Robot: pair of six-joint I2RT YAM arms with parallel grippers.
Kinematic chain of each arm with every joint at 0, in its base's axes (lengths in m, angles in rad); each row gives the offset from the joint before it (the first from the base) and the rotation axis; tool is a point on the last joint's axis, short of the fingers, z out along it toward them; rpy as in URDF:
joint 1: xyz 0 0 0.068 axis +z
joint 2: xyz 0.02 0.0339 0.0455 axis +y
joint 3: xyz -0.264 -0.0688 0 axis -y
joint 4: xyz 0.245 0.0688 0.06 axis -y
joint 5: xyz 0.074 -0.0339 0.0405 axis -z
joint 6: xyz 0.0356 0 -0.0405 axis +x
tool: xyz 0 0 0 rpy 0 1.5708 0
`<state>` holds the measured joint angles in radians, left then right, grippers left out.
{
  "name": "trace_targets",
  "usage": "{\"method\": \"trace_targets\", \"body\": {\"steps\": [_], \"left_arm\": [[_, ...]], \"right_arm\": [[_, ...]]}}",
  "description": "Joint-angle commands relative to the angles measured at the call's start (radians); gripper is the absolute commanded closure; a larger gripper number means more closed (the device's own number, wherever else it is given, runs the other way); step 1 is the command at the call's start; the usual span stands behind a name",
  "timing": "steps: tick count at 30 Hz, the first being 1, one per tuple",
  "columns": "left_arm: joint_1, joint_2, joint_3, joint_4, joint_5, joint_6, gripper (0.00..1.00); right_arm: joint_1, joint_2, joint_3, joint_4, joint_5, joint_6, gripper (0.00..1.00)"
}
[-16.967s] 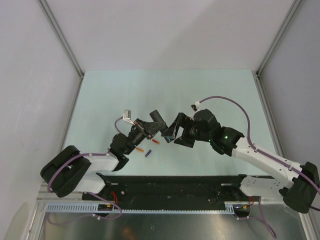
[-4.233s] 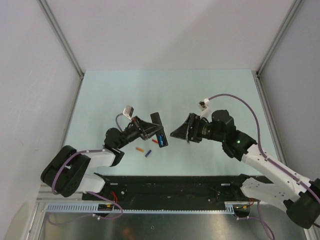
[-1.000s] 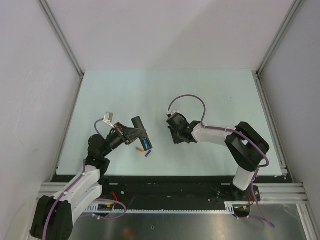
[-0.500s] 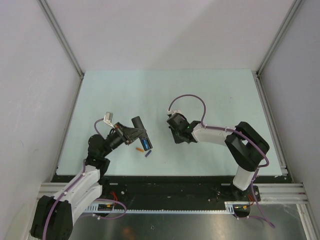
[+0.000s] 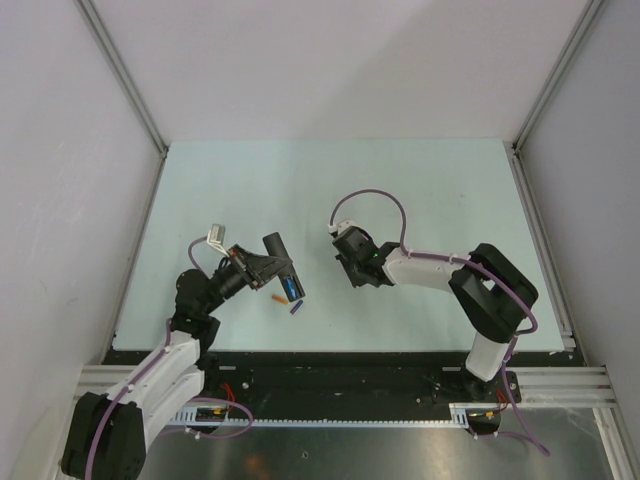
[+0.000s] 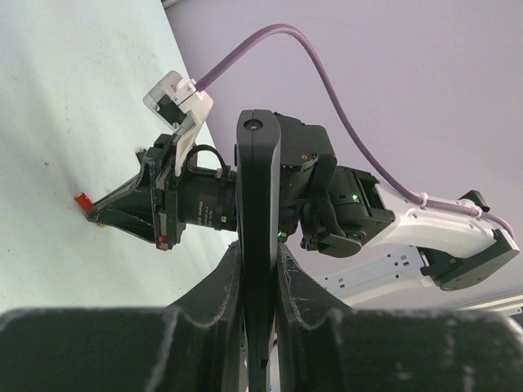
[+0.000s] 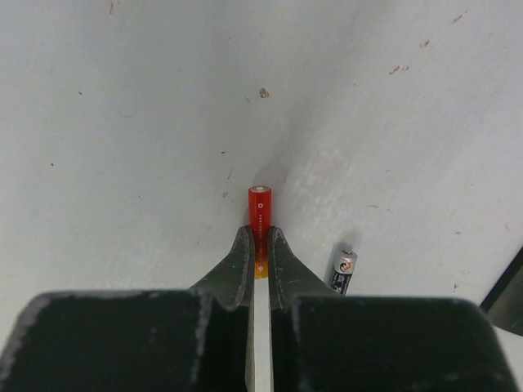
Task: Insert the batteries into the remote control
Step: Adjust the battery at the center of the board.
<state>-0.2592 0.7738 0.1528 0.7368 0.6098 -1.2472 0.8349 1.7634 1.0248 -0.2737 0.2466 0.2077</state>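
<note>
Right hand [image 7: 260, 238] lower, around one red battery [image 7: 260, 206]

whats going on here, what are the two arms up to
The left gripper is shut on the black remote control, holding it up off the table. A blue battery looks seated in it. The right gripper pinches a red battery low at the table surface. A dark grey battery lies beside it. An orange battery and a purple battery lie loose below the remote.
</note>
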Motion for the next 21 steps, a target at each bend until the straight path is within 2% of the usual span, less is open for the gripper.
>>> {"method": "trace_targets", "body": {"steps": [1, 5, 10, 11, 18, 21], "left_arm": [[0.002, -0.015, 0.013, 0.030, 0.018, 0.022, 1.00], [-0.017, -0.016, 0.031, 0.032, 0.031, 0.028, 1.00], [-0.048, -0.021, 0.048, 0.032, 0.042, 0.029, 1.00], [-0.055, -0.027, 0.050, 0.032, 0.041, 0.032, 1.00], [-0.097, -0.051, 0.044, 0.033, 0.044, 0.034, 1.00], [-0.103, -0.056, 0.034, 0.033, 0.041, 0.037, 1.00]], "right_arm": [[0.004, 0.038, -0.002, 0.020, 0.017, -0.141, 1.00], [0.027, 0.039, -0.003, 0.114, 0.080, -0.316, 1.00], [0.027, -0.008, -0.006, 0.253, 0.014, -0.569, 1.00], [0.035, -0.016, -0.005, 0.237, -0.021, -0.658, 1.00], [0.024, 0.053, -0.006, 0.251, -0.021, -0.849, 1.00], [0.009, 0.061, -0.006, 0.257, -0.053, -0.852, 1.00]]}}
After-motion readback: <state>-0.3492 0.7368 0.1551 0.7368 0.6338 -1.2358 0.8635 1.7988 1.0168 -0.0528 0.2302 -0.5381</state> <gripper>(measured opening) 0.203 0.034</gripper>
